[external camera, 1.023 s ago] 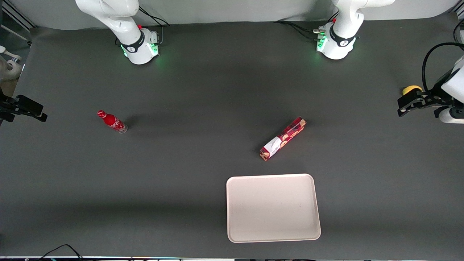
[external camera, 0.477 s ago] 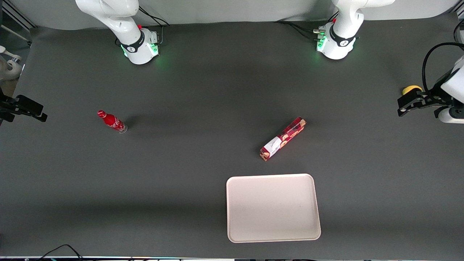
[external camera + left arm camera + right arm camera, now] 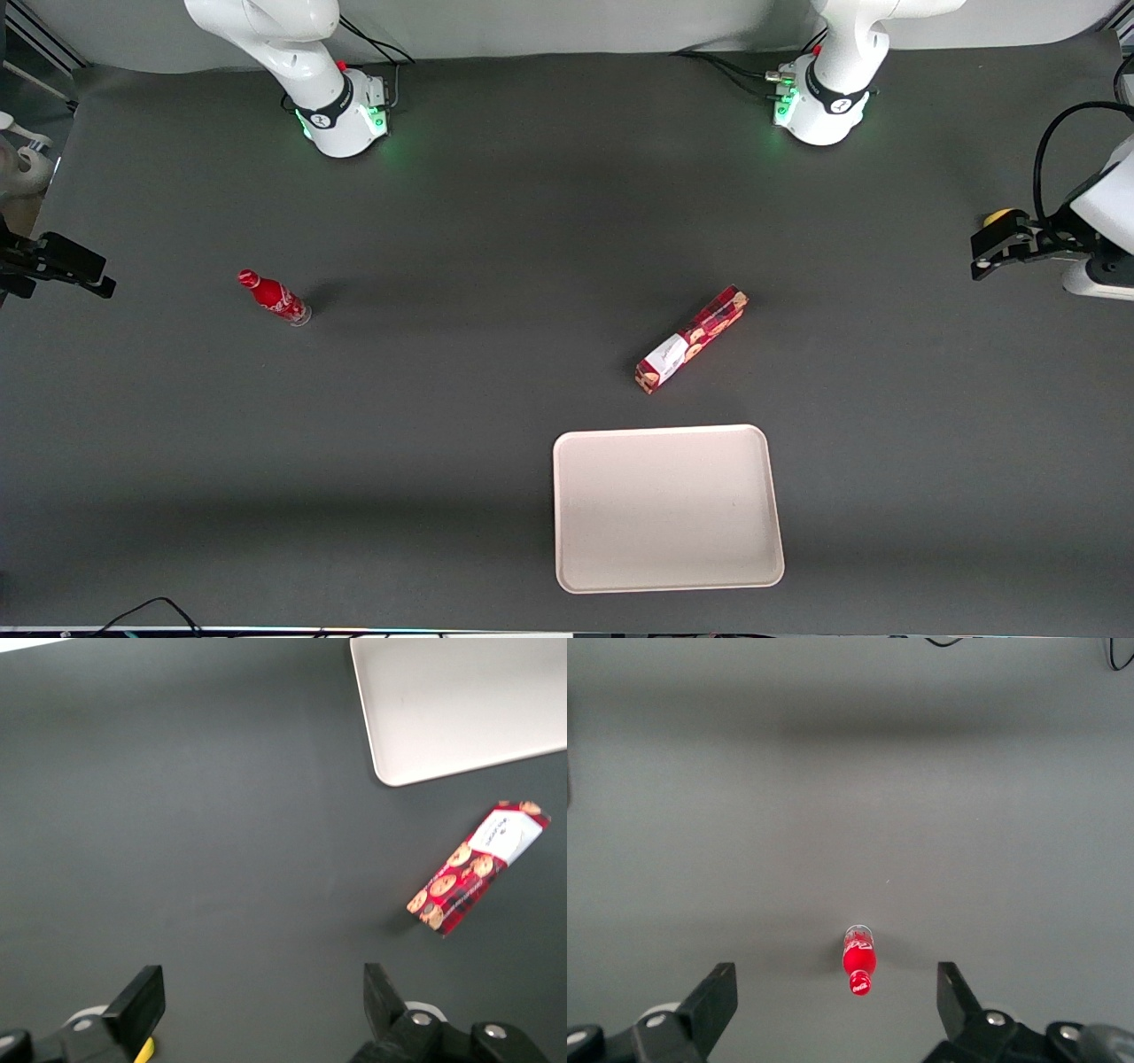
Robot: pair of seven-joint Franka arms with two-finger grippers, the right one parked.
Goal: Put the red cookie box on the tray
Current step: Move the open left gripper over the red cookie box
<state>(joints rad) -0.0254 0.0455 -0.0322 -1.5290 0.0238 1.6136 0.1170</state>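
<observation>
Since a second ago the gripper [image 3: 982, 257] has barely moved, only covering more of the small yellow object [image 3: 999, 215] beside it, while the red cookie box [image 3: 692, 339], the tray [image 3: 669, 580] and the soda bottle [image 3: 274, 297] have not shifted.

The gripper hangs above the working arm's end of the table, well apart from the box, with nothing in it. In the wrist view its fingers [image 3: 139, 998] stand spread wide over bare dark mat, which suits an approach that has only just begun. The red cookie box [image 3: 477, 869] lies flat on the mat, well off from the gripper toward the middle of the table, slanted, its white-label end nearer the tray [image 3: 390, 771]. Box and tray sit near each other but not touching, so the carry looks short once the box is gripped. Because the box lies at an angle, the wrist will likely need turning so the fingers close across its slim width.

Much is cut off. The front view shows only the gripper's dark tip and part of the wrist at the frame edge. The wrist view shows just one corner of the tray. The yellow object is mostly hidden by the gripper, and what it is cannot be told.
</observation>
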